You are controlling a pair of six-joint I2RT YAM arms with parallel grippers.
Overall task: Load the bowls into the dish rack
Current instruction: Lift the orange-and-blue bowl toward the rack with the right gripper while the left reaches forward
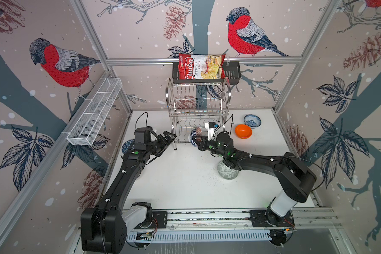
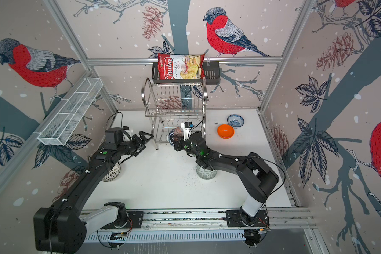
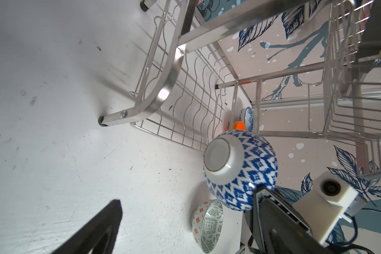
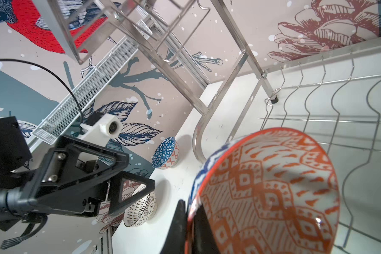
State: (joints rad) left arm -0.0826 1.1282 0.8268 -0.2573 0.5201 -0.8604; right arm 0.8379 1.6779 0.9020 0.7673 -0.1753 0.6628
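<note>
The dish rack (image 1: 198, 103) is a shiny two-tier wire rack at the back middle of the white table. My right gripper (image 1: 201, 141) is shut on the rim of a bowl (image 1: 195, 136), blue-white outside (image 3: 240, 167) and orange-white inside (image 4: 268, 189). It holds the bowl on its side at the front edge of the lower tier (image 4: 317, 99). My left gripper (image 1: 168, 137) stands open and holds nothing, beside the rack's left front foot (image 3: 103, 121). A plain orange bowl (image 1: 243, 131) and a white-blue floral bowl (image 1: 252, 120) sit right of the rack.
A grey-green patterned bowl (image 1: 227, 173) lies partly under my right forearm. A blue-lined bowl (image 1: 127, 146) and a white black-dotted bowl (image 2: 111, 173) sit beside my left arm. A white mesh basket (image 1: 95, 112) hangs on the left wall. A black basket with a chips bag (image 1: 201, 67) hangs above the rack.
</note>
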